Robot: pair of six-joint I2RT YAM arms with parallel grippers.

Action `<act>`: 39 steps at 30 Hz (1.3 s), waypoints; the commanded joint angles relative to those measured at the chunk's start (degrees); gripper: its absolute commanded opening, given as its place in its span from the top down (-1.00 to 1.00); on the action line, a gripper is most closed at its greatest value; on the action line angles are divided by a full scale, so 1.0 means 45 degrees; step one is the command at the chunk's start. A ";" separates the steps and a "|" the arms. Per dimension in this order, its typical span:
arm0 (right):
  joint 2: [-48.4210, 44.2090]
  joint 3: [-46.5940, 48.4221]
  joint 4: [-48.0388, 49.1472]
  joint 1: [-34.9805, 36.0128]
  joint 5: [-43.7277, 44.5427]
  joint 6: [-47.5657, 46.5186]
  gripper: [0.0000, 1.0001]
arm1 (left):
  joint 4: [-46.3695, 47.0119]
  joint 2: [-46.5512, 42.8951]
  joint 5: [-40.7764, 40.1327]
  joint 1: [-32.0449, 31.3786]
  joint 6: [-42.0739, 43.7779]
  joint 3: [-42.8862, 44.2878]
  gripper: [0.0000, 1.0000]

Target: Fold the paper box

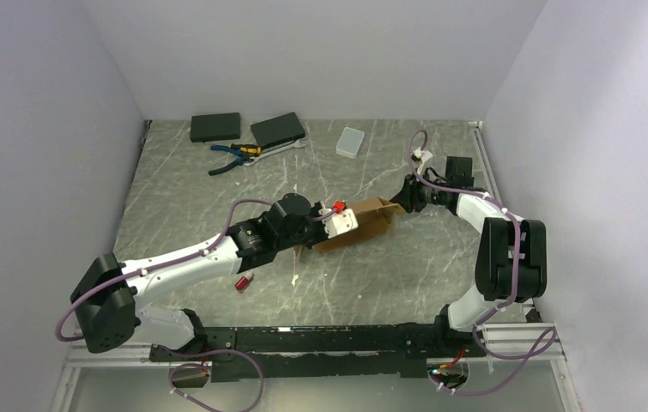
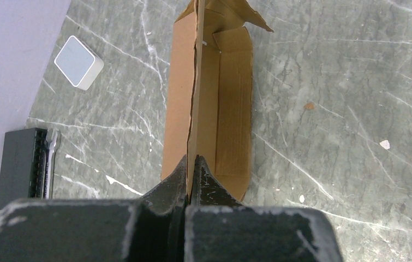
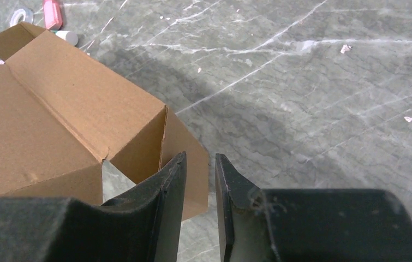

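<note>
The paper box point(image 1: 372, 220) is a brown cardboard mailer, partly formed, lying mid-table between the two arms. My left gripper point(image 1: 348, 225) is shut on the thin upper edge of one long wall. In the left wrist view that wall point(image 2: 195, 98) runs straight away from the closed fingertips of the left gripper point(image 2: 191, 159), with the box floor point(image 2: 231, 114) to its right. My right gripper point(image 1: 402, 202) is at the box's far right end. In the right wrist view the right gripper point(image 3: 199, 157) stands slightly open, with an end flap of the box point(image 3: 184, 142) just past the left finger and nothing pinched.
Two flat black boxes point(image 1: 214, 127) point(image 1: 277, 129), pliers point(image 1: 234, 156) and a wrench point(image 1: 284, 148) lie at the back left. A white plastic case point(image 1: 349, 142) sits at the back centre. A small red item point(image 1: 244, 281) lies by the left arm.
</note>
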 commanded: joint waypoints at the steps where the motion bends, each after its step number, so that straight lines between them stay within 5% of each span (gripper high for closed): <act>1: -0.0407 -0.0093 -0.0108 0.0071 -0.0312 -0.0492 0.40 | 0.0201 0.0038 -0.0085 -0.0078 -0.0620 0.0485 1.00; 39: 0.0119 -0.1128 0.1597 0.0071 -0.1558 0.2426 0.03 | -0.1811 0.0748 -0.0702 -0.0266 -0.2650 0.1135 1.00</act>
